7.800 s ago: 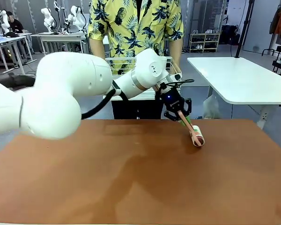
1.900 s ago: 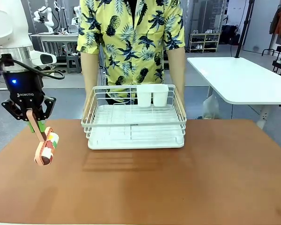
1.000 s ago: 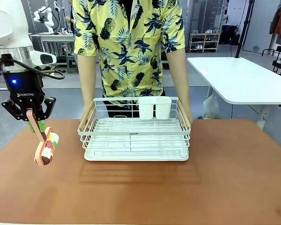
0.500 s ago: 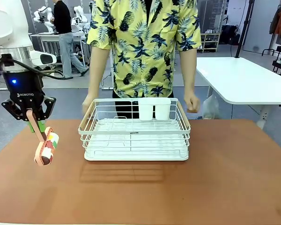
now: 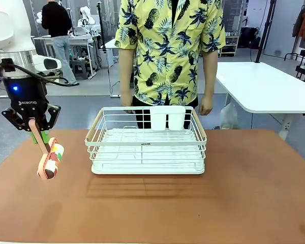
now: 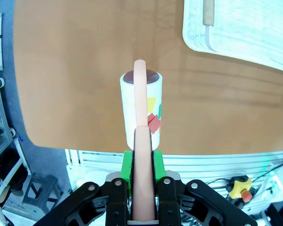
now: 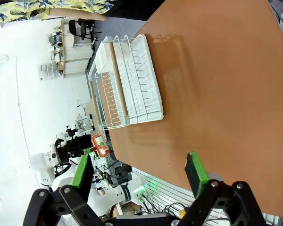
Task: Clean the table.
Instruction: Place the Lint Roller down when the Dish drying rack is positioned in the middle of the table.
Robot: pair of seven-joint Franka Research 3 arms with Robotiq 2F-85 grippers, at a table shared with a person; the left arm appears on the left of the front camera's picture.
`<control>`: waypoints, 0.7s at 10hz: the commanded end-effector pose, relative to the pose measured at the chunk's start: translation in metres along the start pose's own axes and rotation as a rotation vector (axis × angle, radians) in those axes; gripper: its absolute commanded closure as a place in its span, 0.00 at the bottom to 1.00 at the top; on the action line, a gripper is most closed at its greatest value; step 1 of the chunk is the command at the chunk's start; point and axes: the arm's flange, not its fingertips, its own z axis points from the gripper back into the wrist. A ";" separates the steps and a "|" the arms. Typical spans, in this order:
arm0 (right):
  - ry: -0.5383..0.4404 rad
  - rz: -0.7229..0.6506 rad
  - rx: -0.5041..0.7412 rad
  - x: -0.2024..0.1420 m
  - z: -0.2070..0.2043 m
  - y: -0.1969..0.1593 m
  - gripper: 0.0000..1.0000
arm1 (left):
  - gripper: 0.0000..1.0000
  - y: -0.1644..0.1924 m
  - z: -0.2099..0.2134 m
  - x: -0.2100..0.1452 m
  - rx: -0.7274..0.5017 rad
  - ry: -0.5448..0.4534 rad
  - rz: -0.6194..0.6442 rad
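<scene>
**Lint roller held over the table's left edge, rack sitting mid-table**

A white wire dish rack with two white cups at its back is sitting on the large reddish-brown, leather-like table, toward its far middle. A person in a yellow pineapple-print shirt is standing just behind it, hands off the rack.

The left gripper is hanging over the table's left end, its green pads clamping the pink handle of a lint roller with a white, paper-flecked roll, which is dangling above the top.

The left wrist view is showing the roller lengthwise above the table. The right wrist view is showing the right gripper with its fingers spread wide, holding nothing, above the table and well apart from the rack.
</scene>
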 end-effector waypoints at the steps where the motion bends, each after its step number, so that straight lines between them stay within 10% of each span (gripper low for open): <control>1: -0.003 0.003 0.004 -0.001 0.001 0.003 0.00 | 0.79 0.003 0.001 -0.004 -0.003 -0.001 -0.001; 6: -0.003 0.003 0.004 -0.001 0.001 0.003 0.00 | 0.79 0.000 0.000 0.000 0.000 0.000 0.000; 7: -0.003 0.003 0.004 -0.001 0.001 0.003 0.00 | 0.79 -0.006 0.005 0.009 -0.058 -0.010 0.157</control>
